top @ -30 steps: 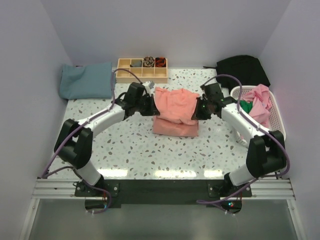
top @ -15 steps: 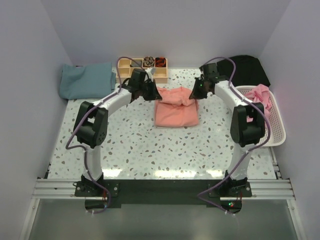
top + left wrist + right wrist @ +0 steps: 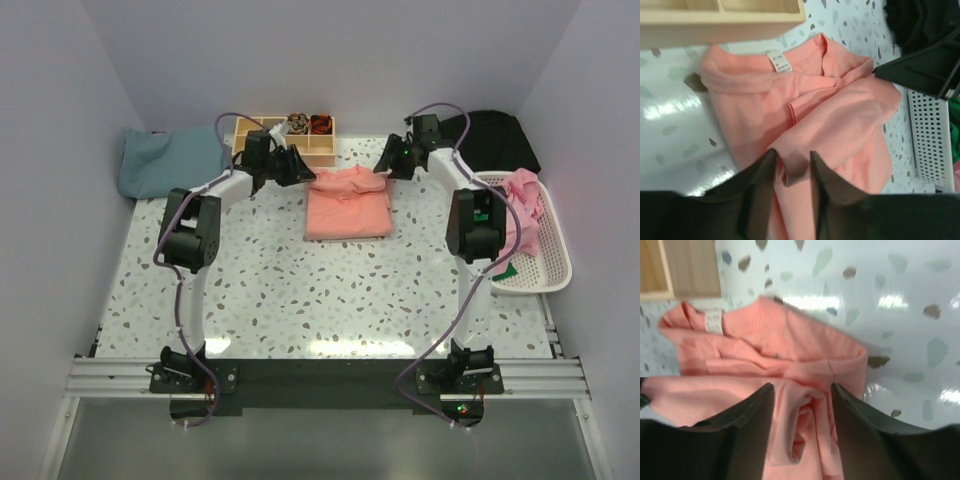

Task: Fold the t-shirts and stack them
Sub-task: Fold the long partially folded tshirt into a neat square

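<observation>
Salmon-pink t-shirt [image 3: 347,205] lies folded on the table [image 3: 300,290] just above frame centre, left gripper [image 3: 300,168] and right gripper [image 3: 386,165] at its upper corners, both with jaws spread over loose cloth.

Large salmon-pink cotton t-shirt [image 3: 347,203]: folded to a rough rectangle, flat at far centre, collar and white label toward the far edge, top layer rumpled there. Dusty teal-blue cotton t-shirt [image 3: 172,162]: folded, flat at far left. Pink cotton t-shirt [image 3: 522,198]: crumpled at right inside white plastic lattice basket [image 3: 548,270]. Green cotton t-shirt [image 3: 507,270]: only a scrap showing, at the basket's near left rim.
</observation>
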Controlling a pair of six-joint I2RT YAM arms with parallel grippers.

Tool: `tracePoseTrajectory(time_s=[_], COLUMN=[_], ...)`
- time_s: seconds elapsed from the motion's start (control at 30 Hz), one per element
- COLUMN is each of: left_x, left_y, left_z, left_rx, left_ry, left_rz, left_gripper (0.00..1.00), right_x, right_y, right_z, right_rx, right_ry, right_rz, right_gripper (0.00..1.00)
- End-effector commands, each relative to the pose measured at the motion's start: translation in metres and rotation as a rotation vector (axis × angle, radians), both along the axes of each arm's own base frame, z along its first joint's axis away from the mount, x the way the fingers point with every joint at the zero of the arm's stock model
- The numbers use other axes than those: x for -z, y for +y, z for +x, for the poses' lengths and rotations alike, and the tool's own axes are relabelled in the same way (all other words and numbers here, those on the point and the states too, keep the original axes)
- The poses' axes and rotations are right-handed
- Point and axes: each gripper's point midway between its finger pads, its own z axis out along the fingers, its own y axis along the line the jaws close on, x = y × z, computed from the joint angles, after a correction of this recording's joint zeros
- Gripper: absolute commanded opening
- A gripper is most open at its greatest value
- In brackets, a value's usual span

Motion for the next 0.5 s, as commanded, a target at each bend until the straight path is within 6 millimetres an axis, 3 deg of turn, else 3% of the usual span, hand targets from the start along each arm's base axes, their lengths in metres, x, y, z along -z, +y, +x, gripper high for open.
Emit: tracePoseTrajectory(time_s=[0.0,0.07,0.1,0.17,0.2,0.27,0.47], left_x=[-0.077,-0.088,-0.107,-0.109,-0.119,-0.116,-0.109], left_y=[0.012,0.02,0.023,0.029,0.03,0.022,-0.024], left_z=[0.051,0.052,0.049,0.041,0.035,0.018,-0.047], left_rx=[-0.018,-0.038,-0.049,-0.067,-0.058,-0.005,0.226], left_ry=[-0.247,-0.282,-0.317,-0.322,-0.326,-0.288,-0.18], left_rz=[-0.12,-0.093,-0.085,-0.057,-0.058,-0.08,-0.146], left_gripper=[0.99,1.0,1.0,1.0,1.0,1.0,1.0], right_x=[-0.086,-0.108,-0.115,-0.126,-0.128,-0.125,-0.104], right_y=[-0.021,-0.026,-0.029,-0.031,-0.03,-0.017,0.029], right_z=[0.057,0.06,0.059,0.047,0.041,0.018,-0.049], right_rx=[0.026,0.033,0.038,0.039,0.03,-0.014,-0.142], right_ry=[-0.292,-0.352,-0.369,-0.376,-0.369,-0.323,-0.21], right_rz=[0.001,-0.032,-0.044,-0.054,-0.048,-0.006,0.013], right_gripper=[0.62,0.64,0.65,0.68,0.68,0.68,0.65])
